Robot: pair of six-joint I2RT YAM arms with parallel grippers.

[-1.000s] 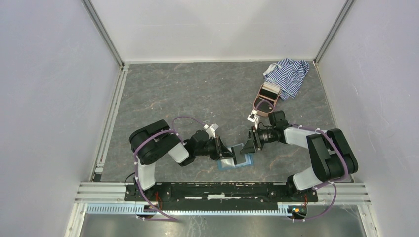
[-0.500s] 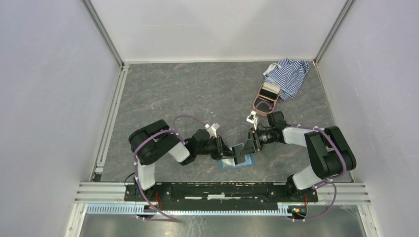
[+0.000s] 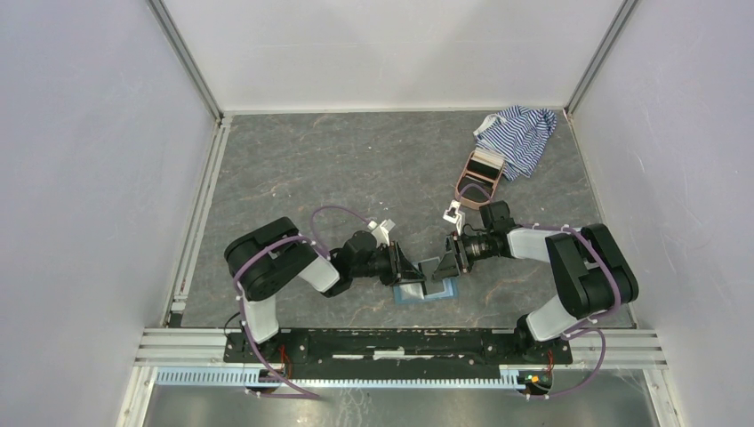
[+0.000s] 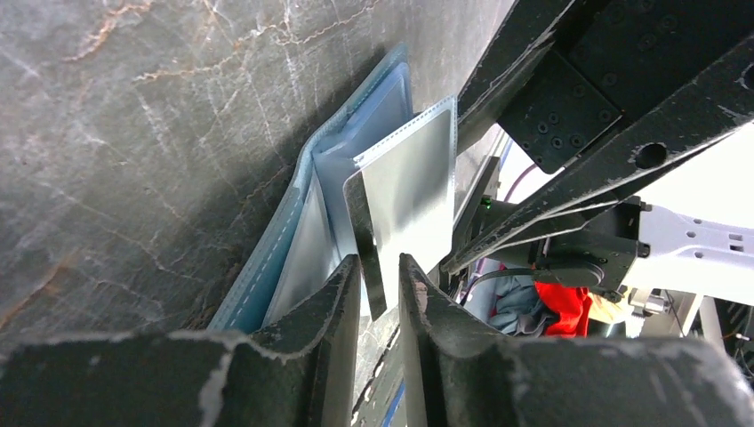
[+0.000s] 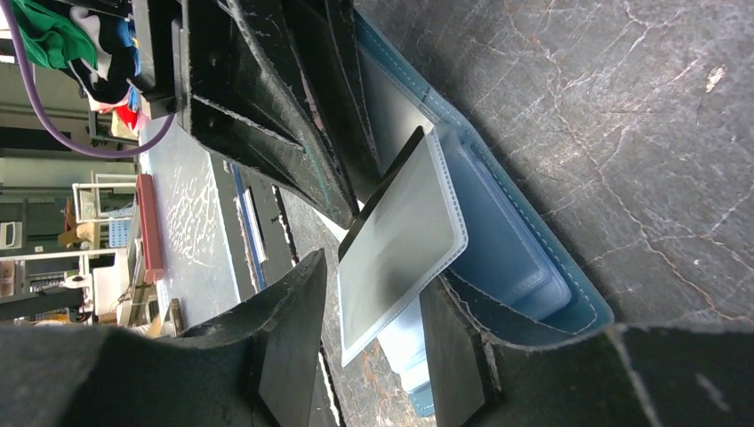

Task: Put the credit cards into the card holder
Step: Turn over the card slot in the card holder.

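Though veined, grey tabletop (image 3: 356, 160), white walls (image 3: 89, 178).

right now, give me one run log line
phase: card insertion; left tool: at dark card; right tool: straddles clear sleeve; card holder: open; grips: unclear

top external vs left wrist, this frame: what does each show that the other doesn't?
Only top external: both arms whole, plus the striped cloth and the pink case at the far right.
Only left wrist: a clear sleeve standing up, and a dark card running down between the left gripper fingers.
Both: the card holder lying open, with the left gripper and the right gripper meeting over it.
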